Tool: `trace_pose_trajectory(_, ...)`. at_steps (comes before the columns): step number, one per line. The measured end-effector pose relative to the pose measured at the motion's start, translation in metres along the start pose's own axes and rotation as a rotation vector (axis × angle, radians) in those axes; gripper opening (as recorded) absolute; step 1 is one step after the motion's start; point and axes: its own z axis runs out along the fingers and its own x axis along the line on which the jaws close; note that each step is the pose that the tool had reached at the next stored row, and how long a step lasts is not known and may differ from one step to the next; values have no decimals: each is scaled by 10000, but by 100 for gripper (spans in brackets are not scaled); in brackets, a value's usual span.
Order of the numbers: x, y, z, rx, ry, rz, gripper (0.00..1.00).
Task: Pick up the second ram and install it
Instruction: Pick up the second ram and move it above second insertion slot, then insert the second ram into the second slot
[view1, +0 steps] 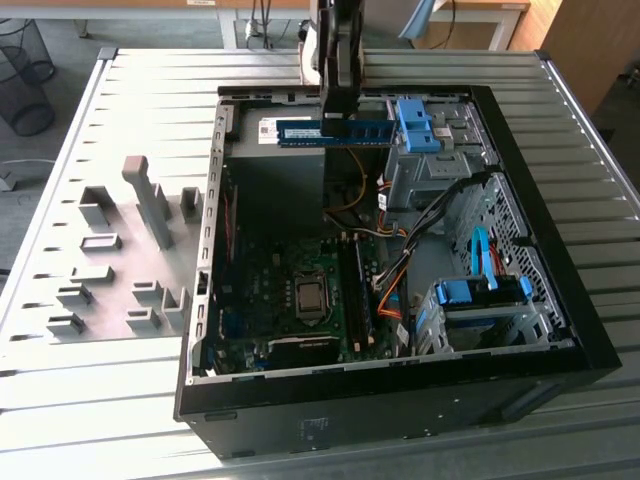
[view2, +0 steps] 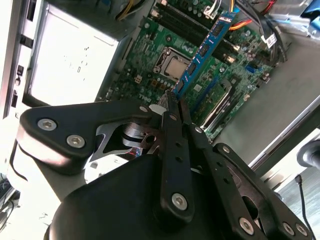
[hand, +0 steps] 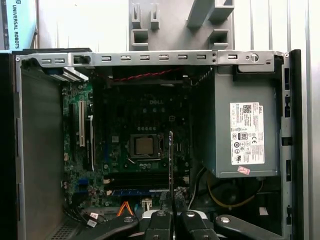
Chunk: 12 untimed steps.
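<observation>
So that its edge faces the motherboard, my hand pinches the second ram upright (long side level) above the case.

The second ram is a long, thin blue circuit-board stick carrying a row of black chips. It is clamped in the pincer, set on edge with its length level, raised above the motherboard and clear of it.
</observation>
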Motion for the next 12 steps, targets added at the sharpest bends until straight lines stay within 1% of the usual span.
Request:
trace_pose_trajectory(4, -3, -76, 0, 0, 0, -1, 13)
trace_pose_trajectory(12, -3, -82, 0, 0, 0, 0, 13)
